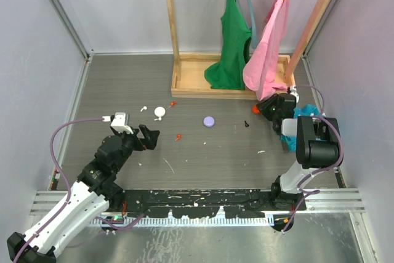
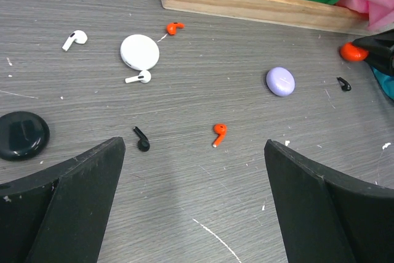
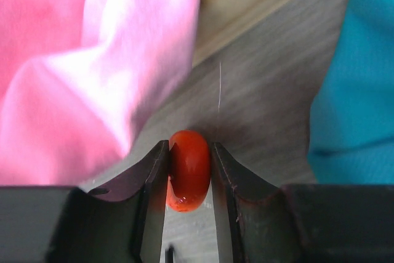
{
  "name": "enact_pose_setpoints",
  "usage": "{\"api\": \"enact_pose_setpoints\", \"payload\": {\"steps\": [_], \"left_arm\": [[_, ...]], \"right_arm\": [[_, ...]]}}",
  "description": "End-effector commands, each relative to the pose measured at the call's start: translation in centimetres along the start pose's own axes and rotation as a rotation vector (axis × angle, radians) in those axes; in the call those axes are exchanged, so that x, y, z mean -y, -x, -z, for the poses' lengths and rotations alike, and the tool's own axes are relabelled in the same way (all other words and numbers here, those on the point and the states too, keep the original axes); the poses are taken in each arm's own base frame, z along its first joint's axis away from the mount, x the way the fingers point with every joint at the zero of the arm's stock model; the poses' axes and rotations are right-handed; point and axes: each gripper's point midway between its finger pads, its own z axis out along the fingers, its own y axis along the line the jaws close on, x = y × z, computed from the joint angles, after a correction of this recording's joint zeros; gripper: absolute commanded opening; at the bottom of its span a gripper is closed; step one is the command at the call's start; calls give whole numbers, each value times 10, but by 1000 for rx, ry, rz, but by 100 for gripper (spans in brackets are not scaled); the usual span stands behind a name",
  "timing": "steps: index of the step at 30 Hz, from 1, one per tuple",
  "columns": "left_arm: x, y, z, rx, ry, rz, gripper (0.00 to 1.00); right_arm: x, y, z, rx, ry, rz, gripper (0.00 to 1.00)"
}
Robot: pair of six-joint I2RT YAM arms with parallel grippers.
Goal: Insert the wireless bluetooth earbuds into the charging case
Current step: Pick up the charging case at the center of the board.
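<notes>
My left gripper [image 2: 194,147] is open and empty above the table, also in the top view [image 1: 151,138]. Just beyond it lie a red earbud [image 2: 219,133] and a black earbud [image 2: 141,138]. Farther off lie two white earbuds [image 2: 74,39] [image 2: 138,78], another red earbud [image 2: 175,28] and another black one [image 2: 343,83]. A white round case [image 2: 140,52], a black case [image 2: 23,135] and a lilac case [image 2: 280,81] lie shut. My right gripper [image 3: 189,147] is shut on a red round case [image 3: 189,180], held edge-on just above the table at the far right [image 1: 255,109].
A wooden rack base [image 1: 184,84] stands at the back with a green garment [image 1: 231,41] and a pink garment [image 1: 271,47] hanging into it. The pink cloth hangs right beside my right gripper. A teal cloth [image 1: 301,115] lies at the right edge.
</notes>
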Motion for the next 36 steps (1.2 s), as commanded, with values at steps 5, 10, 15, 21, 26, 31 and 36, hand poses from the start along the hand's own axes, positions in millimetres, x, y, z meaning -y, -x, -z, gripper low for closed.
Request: {"api": "enact_pose_setpoints", "payload": {"steps": [5, 10, 15, 21, 26, 31, 36], "left_arm": [[33, 18, -3, 46, -152, 5, 98], [59, 17, -5, -4, -271, 1, 98], [79, 13, -8, -80, -357, -4, 97], [110, 13, -9, -155, -500, 3, 97], [135, 18, -8, -207, -610, -3, 96], [154, 22, -9, -239, -705, -7, 94], [168, 25, -10, -260, -783, -16, 91]], "right_arm": [[-16, -32, 40, -99, 138, 3, 18], [-36, -36, 71, -110, 255, 37, 17], [-62, -35, 100, -107, 384, 102, 17], [-97, -42, 134, -125, 551, 221, 17], [-131, -60, 161, -134, 680, 429, 17], [-173, -78, 191, -138, 853, 583, 17], [-210, -95, 221, -157, 1049, 726, 17]]}}
